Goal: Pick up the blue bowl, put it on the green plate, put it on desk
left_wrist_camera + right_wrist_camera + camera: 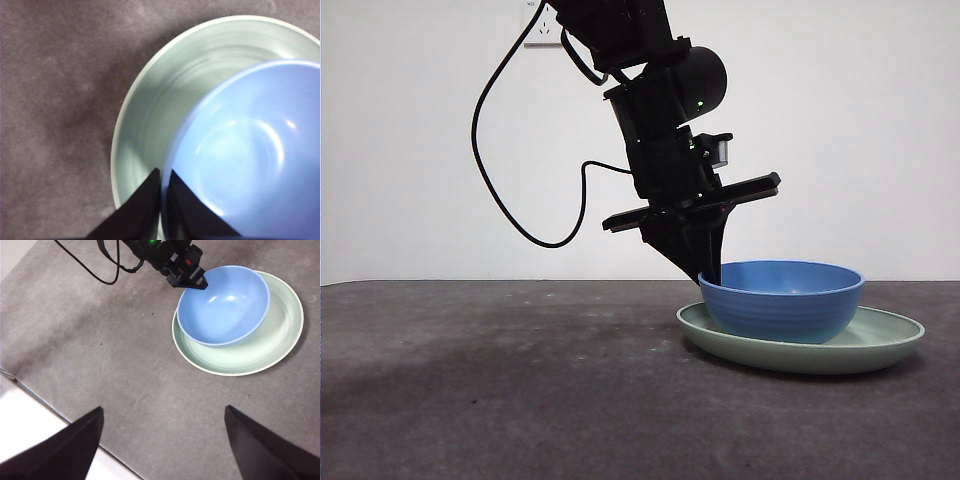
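Observation:
The blue bowl [783, 298] sits in the green plate [880, 345] on the desk [520, 390], toward the plate's left side in the front view. My left gripper [712, 272] comes down from above and is shut on the bowl's left rim. In the left wrist view its jaws pinch the rim of the bowl [250, 150], one jaw inside and one outside, over the plate [160, 100]. The right wrist view shows bowl [222, 305] and plate [265, 350] from afar. My right gripper [162, 440] is open and empty, high above the desk.
The dark grey-brown desk [100, 340] stretches wide to the left of the dishes. Its pale edge [30, 430] shows in the right wrist view. A black cable [510, 200] hangs from the left arm. A white wall stands behind.

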